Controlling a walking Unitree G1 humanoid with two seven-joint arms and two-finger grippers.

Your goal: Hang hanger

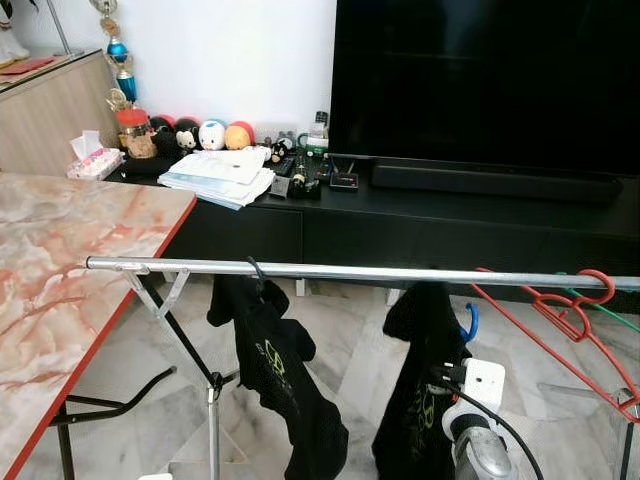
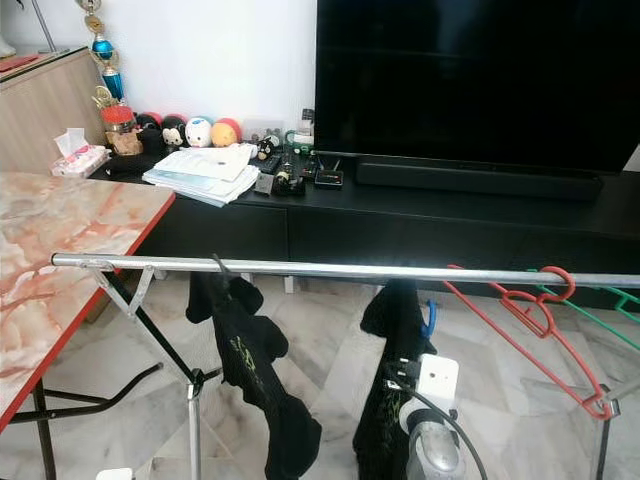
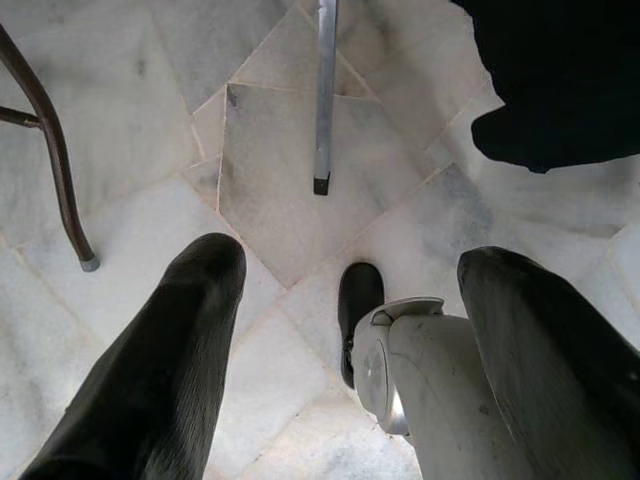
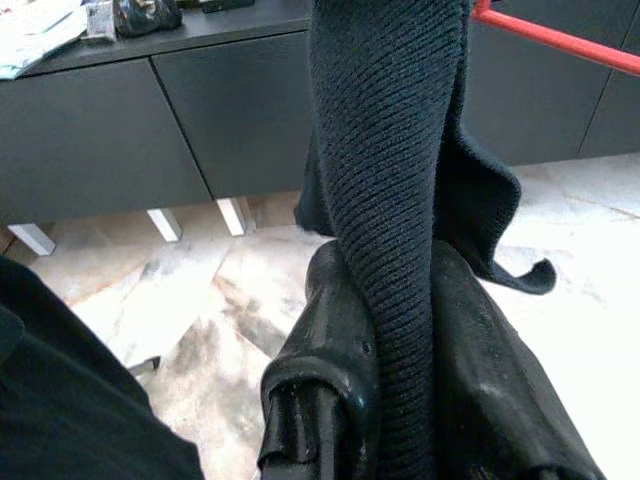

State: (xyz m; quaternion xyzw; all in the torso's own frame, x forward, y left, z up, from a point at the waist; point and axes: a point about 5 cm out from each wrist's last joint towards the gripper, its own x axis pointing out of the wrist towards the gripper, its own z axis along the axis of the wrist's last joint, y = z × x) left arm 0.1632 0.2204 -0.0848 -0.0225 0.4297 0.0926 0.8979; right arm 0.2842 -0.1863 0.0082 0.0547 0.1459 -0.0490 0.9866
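A metal rack rail [image 1: 340, 271] runs across in front of me. A black garment [image 1: 418, 390] hangs just under it, and a blue hanger hook [image 1: 470, 322] shows at its right side, below the rail. My right gripper [image 4: 395, 270] is shut on a fold of this black garment [image 4: 390, 150]; its silver wrist [image 1: 480, 445] rises at the bottom. A second black garment [image 1: 275, 380] hangs further left. A red hanger [image 1: 570, 322] is hooked on the rail's right end. My left gripper [image 3: 350, 255] hangs open over the floor, holding nothing.
A marble-topped table [image 1: 60, 280] with a red edge stands at my left. Behind the rack is a black TV cabinet [image 1: 420, 225] carrying a large TV [image 1: 480, 80], papers and small toys. A green hanger [image 1: 610, 315] sits behind the red one. Rack legs [image 1: 212, 420] stand on the tiled floor.
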